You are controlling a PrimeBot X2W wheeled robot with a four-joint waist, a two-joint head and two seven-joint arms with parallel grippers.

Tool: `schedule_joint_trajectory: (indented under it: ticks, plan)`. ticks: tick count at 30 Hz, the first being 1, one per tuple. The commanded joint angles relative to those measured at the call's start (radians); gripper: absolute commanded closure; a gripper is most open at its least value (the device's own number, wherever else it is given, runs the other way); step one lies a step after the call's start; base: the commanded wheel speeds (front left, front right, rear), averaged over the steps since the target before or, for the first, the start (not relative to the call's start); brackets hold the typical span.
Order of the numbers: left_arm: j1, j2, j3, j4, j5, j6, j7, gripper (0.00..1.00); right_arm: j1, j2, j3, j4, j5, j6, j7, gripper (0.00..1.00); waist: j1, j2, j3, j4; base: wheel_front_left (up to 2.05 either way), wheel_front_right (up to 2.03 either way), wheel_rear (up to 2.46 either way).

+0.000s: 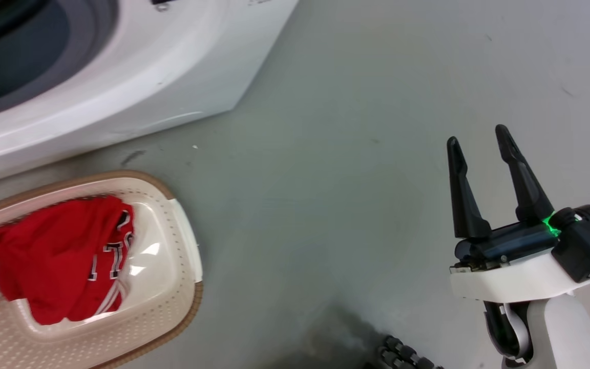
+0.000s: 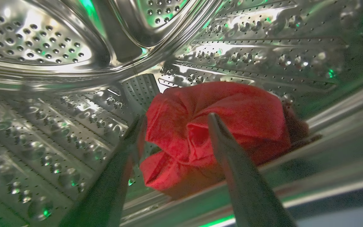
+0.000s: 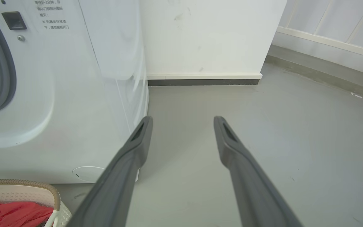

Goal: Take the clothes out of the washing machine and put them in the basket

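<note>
Inside the steel drum (image 2: 58, 104) of the white washing machine (image 1: 136, 87), a crumpled red garment (image 2: 232, 107) lies on the drum wall. My left gripper (image 2: 175, 118) is open, its two fingers either side of the bunched cloth, close to it or just touching. Another red garment (image 1: 54, 256) with white and black lettering lies in the cream basket (image 1: 182, 246), which stands on the floor before the machine. The basket (image 3: 54, 192) and red cloth (image 3: 14, 214) also show low in the right wrist view. My right gripper (image 1: 479, 141) hangs open over bare floor, holding nothing.
Grey floor (image 1: 336, 179) stretches between the machine and my right arm. A white wall with a dark skirting (image 3: 203, 82) stands beyond the machine's side. A dark ribbed part of the robot's base (image 1: 402, 356) shows at the bottom edge.
</note>
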Motion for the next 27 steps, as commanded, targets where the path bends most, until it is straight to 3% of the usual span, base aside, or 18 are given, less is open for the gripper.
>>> schedule_joint_trajectory:
  ticks: [1, 5, 11, 20, 27]
  plan:
    - [-0.049, 0.024, -0.011, 0.020, -0.032, -0.001, 0.041, 0.00, -0.016, 0.004, 0.014, -0.010, 0.018, -0.001, -0.002, 0.00, -0.0002, -0.0001, 0.058, -0.059, 0.00, 0.00, 0.00]
    - [-0.115, 0.056, -0.043, 0.044, -0.038, -0.001, 0.084, 0.00, -0.015, 0.004, 0.038, -0.020, 0.028, -0.001, -0.002, 0.00, -0.0002, -0.0001, 0.086, -0.084, 0.00, 0.00, 0.00]
    - [-0.178, 0.047, -0.065, 0.090, -0.034, -0.001, 0.112, 0.00, 0.002, 0.003, 0.041, -0.036, 0.027, -0.001, -0.002, 0.00, -0.0002, -0.0001, 0.110, -0.084, 0.00, 0.00, 0.00]
    - [-0.264, 0.004, -0.106, 0.182, 0.010, 0.020, 0.105, 0.00, 0.025, 0.003, 0.039, -0.066, 0.033, -0.001, -0.002, 0.00, -0.0002, -0.0001, 0.147, -0.082, 0.00, 0.00, 0.00]
    - [-0.283, -0.022, -0.130, 0.260, 0.014, 0.010, 0.081, 0.00, 0.026, 0.003, 0.042, -0.078, 0.032, -0.001, -0.002, 0.00, -0.0002, -0.0001, 0.167, -0.076, 0.02, 0.02, 0.02]
